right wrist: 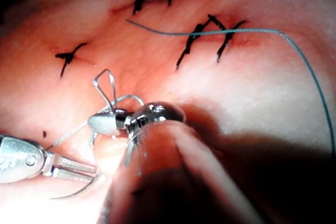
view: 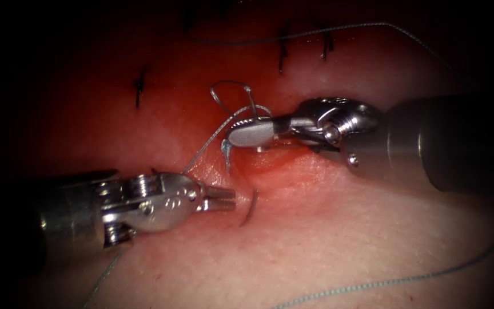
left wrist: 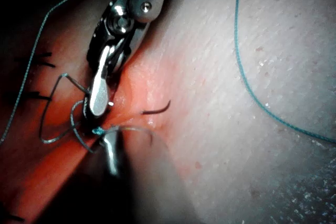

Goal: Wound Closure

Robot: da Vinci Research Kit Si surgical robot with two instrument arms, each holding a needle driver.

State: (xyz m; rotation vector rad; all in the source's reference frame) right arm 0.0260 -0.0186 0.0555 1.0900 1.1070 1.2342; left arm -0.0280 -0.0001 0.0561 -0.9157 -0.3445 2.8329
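Nearest the endoscope, a run of thread (view: 373,283) lies loose across the pale near edge of the tissue (view: 327,240). Just beyond it the left tool (view: 231,199) comes in low from the left. Its jaws are narrowly parted and hold nothing.

The needle (view: 251,207) sits just off their tips, not touching them. Only a short dark arc of it stands out of the tissue, on the near side of the red hollow of the cut (view: 275,166), and the rest seems to be buried. The right wrist view shows the same arc (right wrist: 79,190) curving under the left tool's jaws.

Further in, the right tool (view: 240,135) reaches over the cut from the right with its jaws closed. They appear to grip the thread where a small loop (view: 230,91) rises above them, though whether the strand is pinched or merely lying against them is hard to tell. From there a strand runs down toward the left tool, and a teal knot (view: 226,150) hangs just below the jaw tip. Red fluid (view: 247,171) stains the tissue around both.

Farthest off, along the far edge of the tissue, sit dark finished stitches (view: 281,54), with another strand running over them.

Judged from this, one stitch is partway placed, with the needle lodged in the tissue and free of both tools. Taking it up would call for the left jaws to close squarely across the exposed arc without twisting it. The right tool would need to keep its strand out of the way.
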